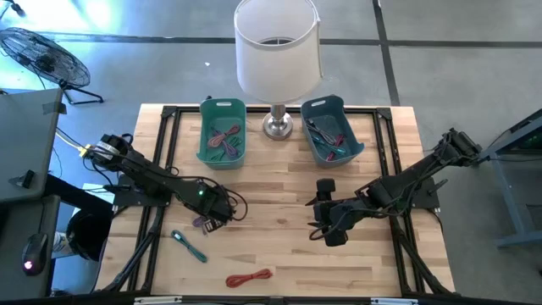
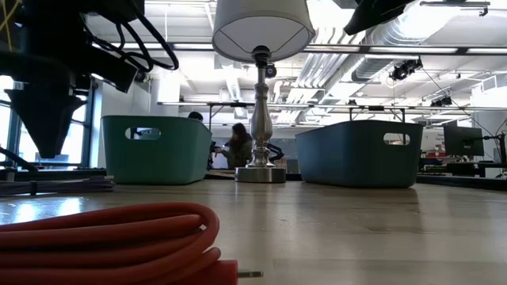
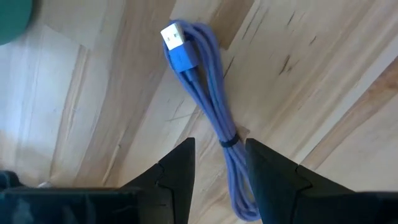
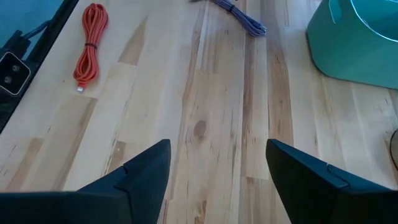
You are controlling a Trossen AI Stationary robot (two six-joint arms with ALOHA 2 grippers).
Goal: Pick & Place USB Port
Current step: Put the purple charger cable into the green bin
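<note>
The left gripper [image 3: 217, 171] stands released astride the purple cable [image 3: 208, 106], on bare wood left of centre. The right gripper [image 4: 217, 174] waits released at mid-table, with open boards around it.

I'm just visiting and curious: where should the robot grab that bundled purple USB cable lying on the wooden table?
Probably at the black tie band on the purple USB cable, coming straight down. The strands are bunched narrowest there, and the left gripper already straddles that spot, open.
</note>
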